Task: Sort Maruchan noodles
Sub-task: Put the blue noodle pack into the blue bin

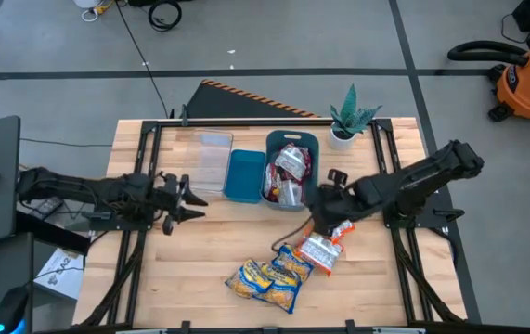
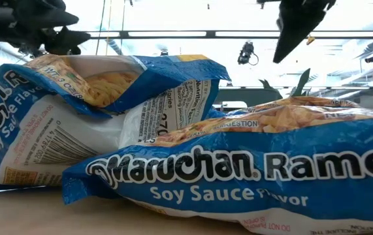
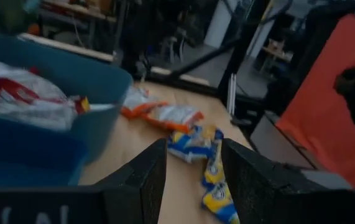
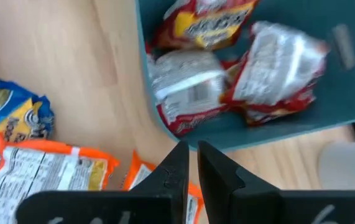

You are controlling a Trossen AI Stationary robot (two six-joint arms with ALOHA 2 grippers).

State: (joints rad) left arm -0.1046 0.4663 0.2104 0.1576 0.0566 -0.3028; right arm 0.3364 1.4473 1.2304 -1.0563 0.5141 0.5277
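Right of centre in the high view, the right gripper (image 1: 318, 223) hangs between the bin (image 1: 306, 139) of red packets (image 1: 290, 163) and 2 orange packets (image 1: 323, 249) on the table (image 1: 394, 297); its jaws are nearly closed, holding nothing. Yellow-and-blue packets (image 1: 269, 278) lie lower centre. At centre-left the left gripper (image 1: 190, 199) is moving, jaws half open, empty. Descending with jaws this narrow could shove an orange packet aside instead of gripping it.

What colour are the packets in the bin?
Red and white packets, clearest in the right wrist view.
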